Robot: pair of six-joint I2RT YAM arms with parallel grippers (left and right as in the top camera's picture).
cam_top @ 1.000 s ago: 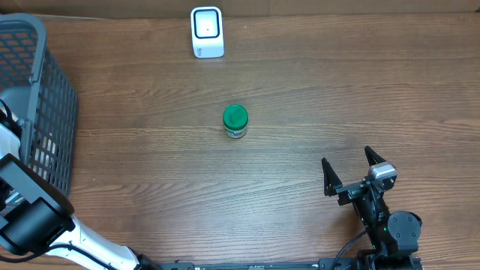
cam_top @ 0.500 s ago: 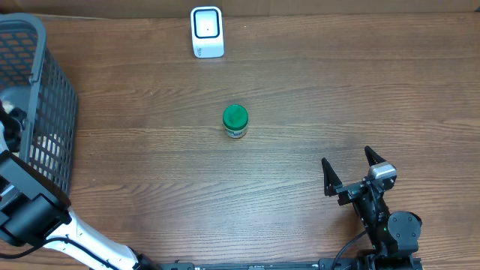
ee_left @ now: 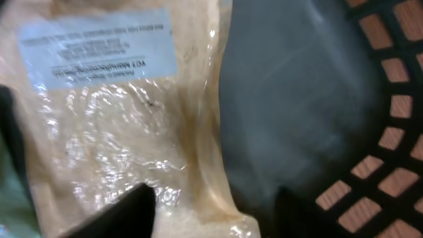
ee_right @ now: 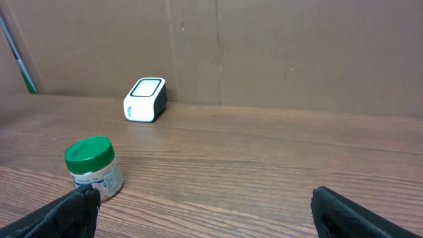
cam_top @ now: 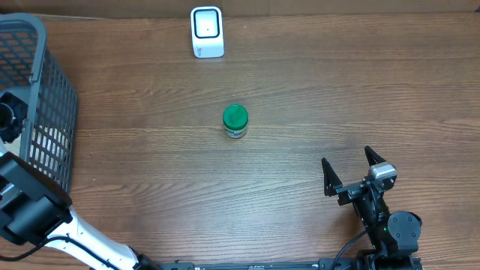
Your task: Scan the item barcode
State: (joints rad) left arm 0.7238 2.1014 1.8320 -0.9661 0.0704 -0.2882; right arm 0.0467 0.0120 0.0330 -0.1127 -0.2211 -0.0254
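My left gripper is down inside the grey basket at the table's left edge. In the left wrist view a clear bag of pale grains with a printed white label lies on the basket floor. The left gripper is open, its fingers apart around the bag's lower corner. A small jar with a green lid stands mid-table. The white scanner stands at the back edge. My right gripper rests open at the front right, nothing between its fingers.
The basket's lattice wall rises close on the right of the left gripper. A brown cardboard wall stands behind the scanner. Bare wooden table lies between the jar and the right arm.
The left arm's end has shifted a little inside the basket, showing its dark head above the rim. The right arm, jar and scanner have not moved.
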